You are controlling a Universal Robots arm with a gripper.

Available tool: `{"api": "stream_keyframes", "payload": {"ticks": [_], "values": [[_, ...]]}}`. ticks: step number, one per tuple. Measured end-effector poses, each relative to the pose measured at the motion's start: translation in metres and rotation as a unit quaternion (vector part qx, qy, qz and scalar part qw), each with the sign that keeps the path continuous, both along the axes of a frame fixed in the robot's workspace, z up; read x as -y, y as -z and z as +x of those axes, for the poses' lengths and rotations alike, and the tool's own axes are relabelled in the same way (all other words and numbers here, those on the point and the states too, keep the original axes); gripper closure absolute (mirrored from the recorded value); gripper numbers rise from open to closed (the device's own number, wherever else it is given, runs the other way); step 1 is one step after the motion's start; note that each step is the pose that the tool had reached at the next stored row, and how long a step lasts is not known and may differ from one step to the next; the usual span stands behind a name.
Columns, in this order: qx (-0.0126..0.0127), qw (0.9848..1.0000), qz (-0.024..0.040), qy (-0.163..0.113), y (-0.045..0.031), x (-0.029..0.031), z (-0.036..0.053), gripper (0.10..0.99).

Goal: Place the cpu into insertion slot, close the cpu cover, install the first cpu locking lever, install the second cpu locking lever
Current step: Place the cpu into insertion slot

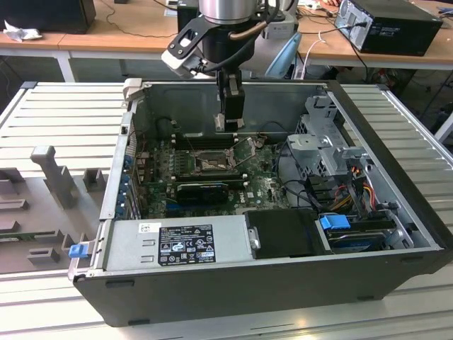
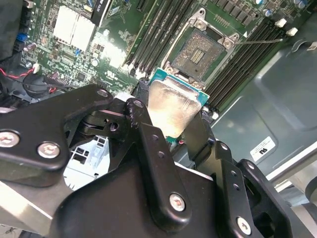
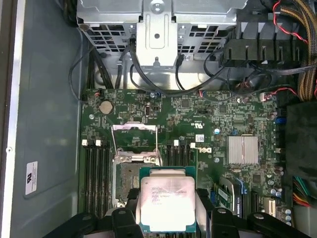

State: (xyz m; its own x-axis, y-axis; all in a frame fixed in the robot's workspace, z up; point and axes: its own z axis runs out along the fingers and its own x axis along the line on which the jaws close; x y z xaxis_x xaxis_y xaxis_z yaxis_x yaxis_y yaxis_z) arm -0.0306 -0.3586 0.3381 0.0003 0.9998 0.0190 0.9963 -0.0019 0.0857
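I have the cpu (image 3: pixel 167 203) pinched by its two opposite edges in the gripper (image 3: pixel 167 224), pale face up and green border showing, clear of the board and not seated. In the first wrist view it covers part of the insertion slot (image 3: pixel 124 181), and the cpu cover (image 3: pixel 134 127) stands flipped open just past the slot. The second wrist view gives me what the first hides: the bare contact grid of the empty slot (image 2: pixel 202 49), a thin lever wire (image 2: pixel 257 40) swung out beside it, and the black fingers (image 2: pixel 143 99) clamped against the chip (image 2: pixel 173 106). In the exterior view the gripper (image 1: pixel 230 120) hangs inside the open computer case (image 1: pixel 283 290), over the slot (image 1: pixel 212 161) near the middle of the motherboard (image 1: pixel 265 188), with the power supply (image 1: pixel 134 244) along the near wall. Dark print runs across the chip's face, a white label (image 3: pixel 31 177) sits on the grey case floor, and a black label (image 1: pixel 185 244) is on the power supply; I am not reading any of it off
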Motion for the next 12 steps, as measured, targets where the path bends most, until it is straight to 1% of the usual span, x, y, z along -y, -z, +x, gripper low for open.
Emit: {"api": "stream_keyframes", "payload": {"ticks": [2,12], "values": [[-0.0008,1.0000,0.0000,0.003,0.0010,0.0000,0.0000,0.557],[-0.0019,1.0000,0.0000,0.007,0.0039,0.0000,0.0000,0.557]]}}
